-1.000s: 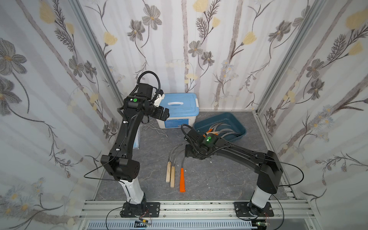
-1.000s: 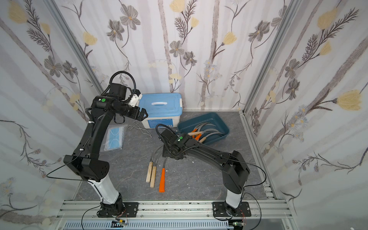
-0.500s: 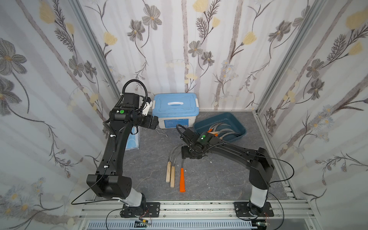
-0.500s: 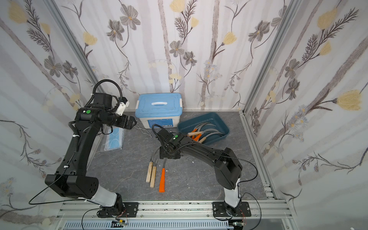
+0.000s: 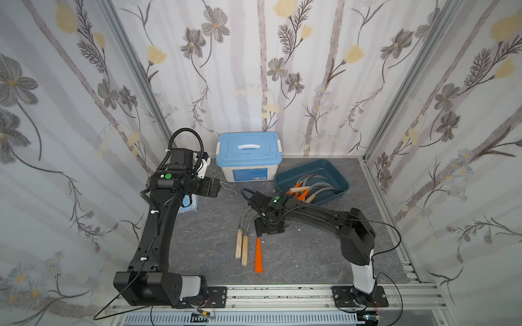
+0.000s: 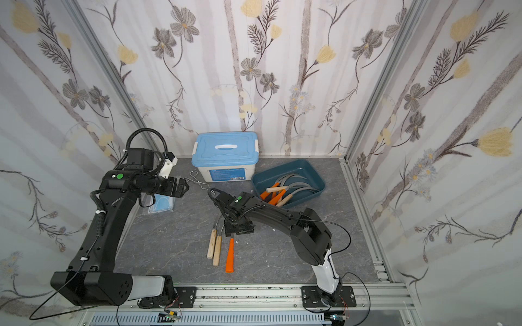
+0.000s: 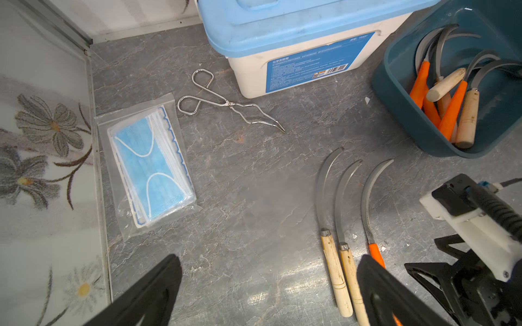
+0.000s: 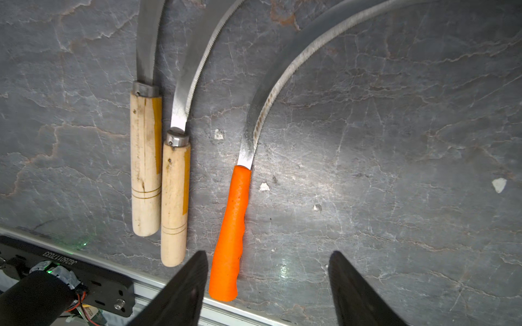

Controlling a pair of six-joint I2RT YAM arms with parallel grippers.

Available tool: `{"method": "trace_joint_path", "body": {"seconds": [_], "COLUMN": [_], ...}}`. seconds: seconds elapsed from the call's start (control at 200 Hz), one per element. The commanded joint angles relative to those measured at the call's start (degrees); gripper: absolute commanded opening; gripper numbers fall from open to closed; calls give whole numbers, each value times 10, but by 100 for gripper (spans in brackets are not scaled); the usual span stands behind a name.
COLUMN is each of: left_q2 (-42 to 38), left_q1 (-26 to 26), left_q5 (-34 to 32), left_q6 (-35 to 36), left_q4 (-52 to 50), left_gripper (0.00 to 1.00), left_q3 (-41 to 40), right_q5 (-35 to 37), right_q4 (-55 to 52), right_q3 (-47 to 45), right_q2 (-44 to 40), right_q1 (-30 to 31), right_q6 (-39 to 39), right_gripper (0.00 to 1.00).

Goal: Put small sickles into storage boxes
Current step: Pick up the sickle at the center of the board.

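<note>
Right hand (image 8: 268, 254) spread, empty, hovering over the grey stone-look bench (image 8: 395, 169). Between its fingers (image 8: 197, 271) lies the butt of the sickle with orange plastic handle and curved grey blade (image 8: 230, 225), but off-centre: hard by one finger, well apart from the other. In a top view the right hand (image 5: 268, 227) hangs above where that sickle's blade meets the handle, with the handle running out toward the robot's base.

Step, as I judge it: pre-grasp on the orange one. The next move calls for a small sideways shift to centre the handle, then drop, close on the handle and carry it to the tray.

Just beside it are two sickles with pale wooden handles (image 8: 147, 169), touching each other and apart from the orange handle, so the near finger has little room.

The shallow dark teal plastic tray (image 7: 395, 98) sits beyond, near the far wall, with several sickles piled in it (image 5: 308, 189). That leaves three on the bench.

Left hand (image 7: 268, 259) spread wide, empty, held high by the white box with light blue lid (image 5: 248, 149), well apart from the sickles. Below it: thin metal wire tongs (image 7: 228, 104) and a clear bag of blue face masks (image 7: 149, 166). Neither is part of the task.
</note>
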Motion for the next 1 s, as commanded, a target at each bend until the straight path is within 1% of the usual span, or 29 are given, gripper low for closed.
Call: {"method": "trace_joint_path", "body": {"seconds": [0.0, 0.105, 0.12, 0.18, 0.38, 0.415, 0.844, 0.999], "left_q2": [-9, -20, -22, -31, -42, -60, -93, -90], "left_q1": [3, 4, 4, 6, 6, 6, 7, 13], "left_q5": [-9, -27, -30, -34, -23, -23, -50, -42], "left_q6": [-7, -28, -30, -34, -31, -27, -19, -24], "left_q4": [11, 16, 18, 20, 13, 13, 9, -3], "left_gripper": [100, 100, 100, 100, 100, 100, 100, 100], "left_q3": [-16, -35, -51, -69, -105, -112, -161, -164], "right_q5": [-16, -13, -12, -13, -29, -33, -40, -36], "right_q4": [-7, -11, -11, -11, 1, 2, -5, -19], "right_q3": [17, 20, 20, 20, 28, 30, 41, 57], "right_q2": [13, 15, 15, 15, 36, 41, 59, 76], "right_q1": [5, 6, 6, 6, 5, 6, 22, 26], "right_q6": [-5, -5, -5, -6, -8, -9, -18, -23], "right_gripper": [70, 70, 70, 70, 69, 69, 67, 67]}}
